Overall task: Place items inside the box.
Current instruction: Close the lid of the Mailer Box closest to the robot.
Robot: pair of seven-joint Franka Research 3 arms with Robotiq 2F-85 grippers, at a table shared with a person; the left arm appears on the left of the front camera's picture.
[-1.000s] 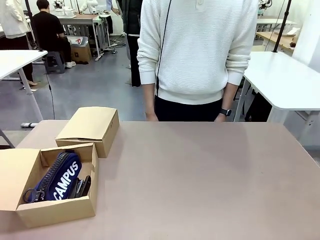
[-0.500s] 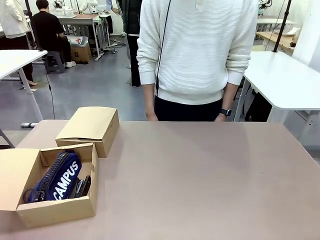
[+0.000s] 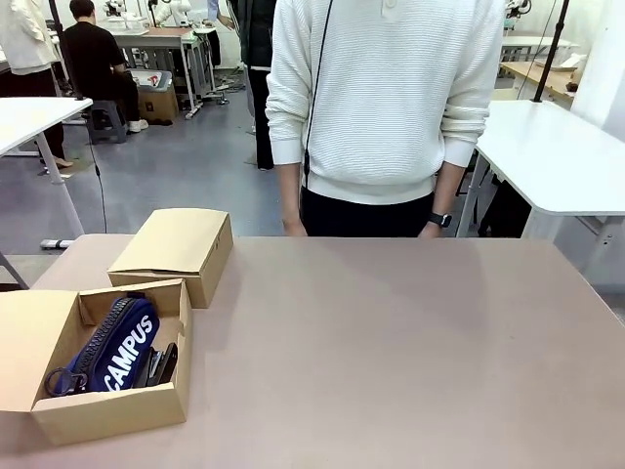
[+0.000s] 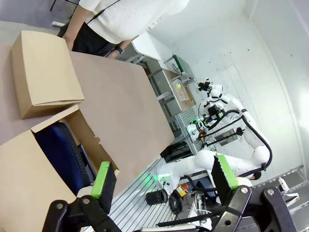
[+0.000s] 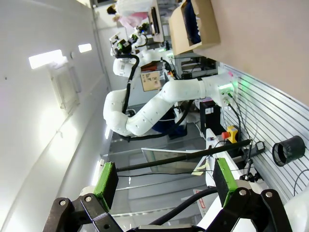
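My left tool (image 4: 164,175) is open, and there is nothing between its green pads (image 4: 103,176). My right tool (image 5: 164,178) is open too, and it holds nothing. The open box (image 3: 109,412) sits on the near left part of the surface (image 3: 391,352), with its flap folded out to the left. A navy case (image 3: 115,349) with the word "CAMPUS" lies inside the box, and its zip faces the left wall. A black thing (image 3: 161,365) lies in the box too, squeezed between the case and the right wall; it is too small for me to tell what it is. A closed box (image 3: 176,246) sits just behind the open one. A person (image 3: 386,107) in a white top stands at the far side, with both arms hanging down
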